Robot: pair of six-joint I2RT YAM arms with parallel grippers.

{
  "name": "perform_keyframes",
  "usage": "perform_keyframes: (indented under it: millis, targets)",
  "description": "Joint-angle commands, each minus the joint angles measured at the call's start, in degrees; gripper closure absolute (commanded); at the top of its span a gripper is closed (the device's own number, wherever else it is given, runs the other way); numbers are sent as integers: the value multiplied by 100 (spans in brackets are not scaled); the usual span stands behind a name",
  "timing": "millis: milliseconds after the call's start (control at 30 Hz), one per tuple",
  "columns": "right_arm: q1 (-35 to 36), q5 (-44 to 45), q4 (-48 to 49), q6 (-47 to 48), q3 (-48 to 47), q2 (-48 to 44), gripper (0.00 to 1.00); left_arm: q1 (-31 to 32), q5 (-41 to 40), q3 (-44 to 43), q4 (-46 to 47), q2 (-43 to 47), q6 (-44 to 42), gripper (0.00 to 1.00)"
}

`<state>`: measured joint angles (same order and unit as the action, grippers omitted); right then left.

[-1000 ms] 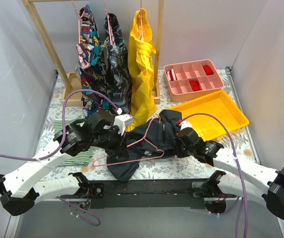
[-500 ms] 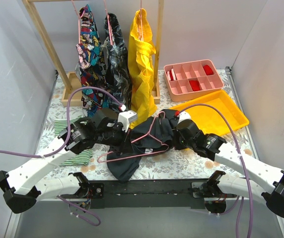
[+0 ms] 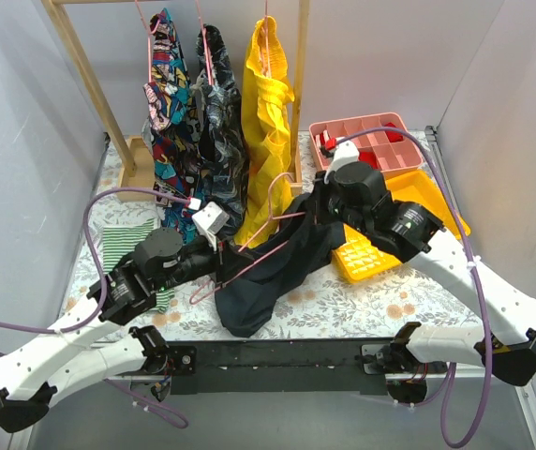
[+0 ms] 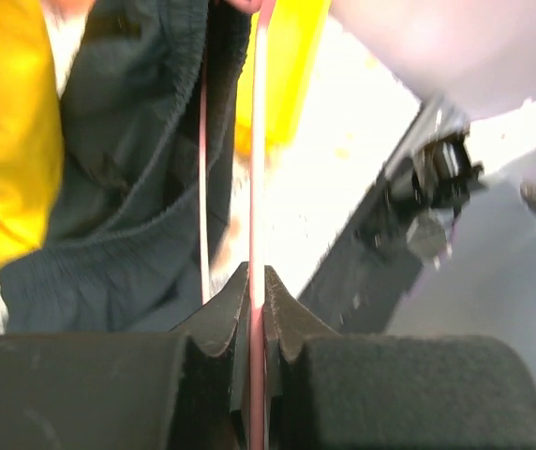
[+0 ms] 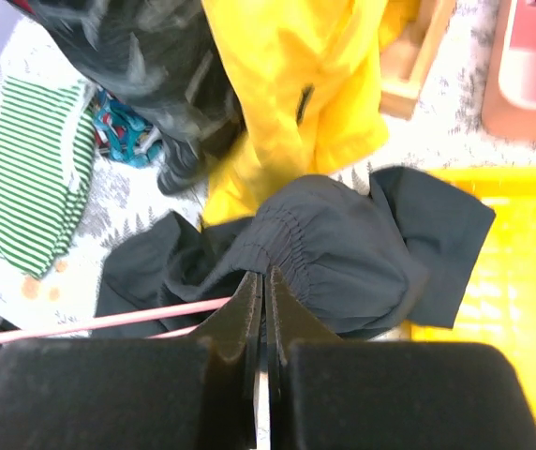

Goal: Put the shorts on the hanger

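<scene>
The dark navy shorts (image 3: 268, 272) hang stretched between my two grippers above the table, the lower end drooping to the floral cloth. The pink hanger (image 3: 249, 258) is threaded through them. My left gripper (image 3: 219, 255) is shut on the hanger's pink wire (image 4: 257, 187), with the shorts (image 4: 146, 187) just beyond it. My right gripper (image 3: 317, 208) is raised and shut on the gathered waistband of the shorts (image 5: 334, 253); the hanger's wire (image 5: 109, 322) runs off to the left below it.
A wooden rack (image 3: 81, 66) at the back holds a multicoloured garment (image 3: 167, 103), a black-and-grey patterned one (image 3: 219, 112) and a yellow one (image 3: 268, 122). A pink divided box (image 3: 366, 145) and yellow tray (image 3: 380, 234) lie right. A green striped cloth (image 3: 123, 248) lies left.
My right gripper has lifted the shorts' waistband up and back toward the rack. My left gripper has risen with the hanger. The shorts have partly left the table and now hang stretched.
</scene>
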<state>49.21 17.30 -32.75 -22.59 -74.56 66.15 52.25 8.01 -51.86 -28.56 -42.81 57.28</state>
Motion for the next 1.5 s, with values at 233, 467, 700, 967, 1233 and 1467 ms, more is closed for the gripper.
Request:
perform_keyframes:
  millis: [233,467,700,967,1233,1467]
  targets:
    - [194,37,-390,255,-1631,469,99,31,-731,1423,3090,695,-428,100]
    - [1011,412,-521,71,-1693,469,99,57,-959,2293,4936,519,-445,100]
    - [731,539,-347,27,-657,-84,74,110,-871,2654,5606,405,-437,100]
    - [265,-622,357,-456,-296,-453,39,128,-898,2909,5967,352,-480,100]
    - [-1378,-2938,1665,-2046,486,-736,31,136,-810,2901,6020,238,-524,100]
    - [-1757,-3575,3500,-3558,1391,-683,32,163,-573,2804,6028,18,-604,100]
